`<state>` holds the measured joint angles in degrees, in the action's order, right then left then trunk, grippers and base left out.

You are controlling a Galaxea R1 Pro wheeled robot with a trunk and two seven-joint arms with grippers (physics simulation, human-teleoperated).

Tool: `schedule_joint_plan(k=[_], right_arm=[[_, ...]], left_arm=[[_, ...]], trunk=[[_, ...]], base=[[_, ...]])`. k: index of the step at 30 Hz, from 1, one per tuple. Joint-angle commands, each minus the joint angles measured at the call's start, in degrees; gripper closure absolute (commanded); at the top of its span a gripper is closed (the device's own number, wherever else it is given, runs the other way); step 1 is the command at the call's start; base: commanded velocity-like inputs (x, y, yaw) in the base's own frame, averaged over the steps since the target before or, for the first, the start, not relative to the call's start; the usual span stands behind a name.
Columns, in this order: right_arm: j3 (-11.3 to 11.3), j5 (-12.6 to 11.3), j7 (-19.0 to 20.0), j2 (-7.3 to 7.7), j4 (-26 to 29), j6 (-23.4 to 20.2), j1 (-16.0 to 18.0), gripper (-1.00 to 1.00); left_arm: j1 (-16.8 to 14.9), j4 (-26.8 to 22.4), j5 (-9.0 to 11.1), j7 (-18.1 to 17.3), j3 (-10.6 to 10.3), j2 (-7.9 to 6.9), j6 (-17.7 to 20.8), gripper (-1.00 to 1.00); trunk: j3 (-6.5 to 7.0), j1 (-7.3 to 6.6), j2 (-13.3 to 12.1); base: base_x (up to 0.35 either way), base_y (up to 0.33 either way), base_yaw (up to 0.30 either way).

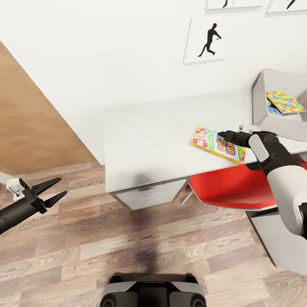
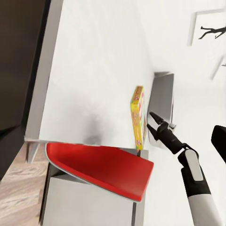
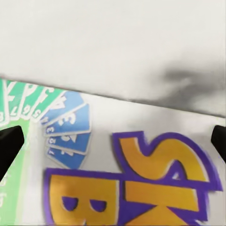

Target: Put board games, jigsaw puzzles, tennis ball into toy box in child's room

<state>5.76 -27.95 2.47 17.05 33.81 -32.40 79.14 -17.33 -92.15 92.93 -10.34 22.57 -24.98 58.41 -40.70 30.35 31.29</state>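
A long pale counter [image 1: 162, 140] runs across the middle of the head view against a white wall, wood-plank floor below it. At the right edge of the frame sits the grey toy box [image 1: 261, 100], with a multicolour jigsaw puzzle [image 1: 285, 102] leaning inside it. A red chair [image 1: 232, 187] is tucked under the counter's front edge, lower right of centre. The Skip-Bo board game [image 1: 211, 143], a flat printed cardboard box, lies on the counter just left of the toy box. It looks light and stiff, with a smooth lid that may slip; pinching across a thin edge seems the surest hold. The right gripper [image 1: 221, 136] hovers over it with fingers spread wide, their tips [image 3: 9, 146] at either side of the lettering, holding nothing. The left gripper [image 1: 53, 192] hangs at the left of the frame above the floor, fingers parted and empty. The toy box's near wall stands between the game and its inside, so the game must be lifted over it.
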Motion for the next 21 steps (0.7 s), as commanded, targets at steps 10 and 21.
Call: schedule_joint_plan(k=[10, 21], right_arm=[[0.3, -1.3, 0.95, 0.08, -3.98, -1.38, -0.04, -1.0], [0.3, -1.31, 1.1, 0.11, -3.86, -1.57, -0.04, -1.0]], left_arm=[[-0.08, 0.04, -0.59, -0.73, 0.02, 0.01, 0.21, -1.0], [-0.08, 0.03, -0.62, -1.63, 0.06, -0.17, 0.21, -1.0]], trunk=[[0.31, 0.04, 0.04], [0.47, 0.04, 0.04]], base=[[-0.001, 0.0, 0.215], [0.0, 0.0, 0.115]])
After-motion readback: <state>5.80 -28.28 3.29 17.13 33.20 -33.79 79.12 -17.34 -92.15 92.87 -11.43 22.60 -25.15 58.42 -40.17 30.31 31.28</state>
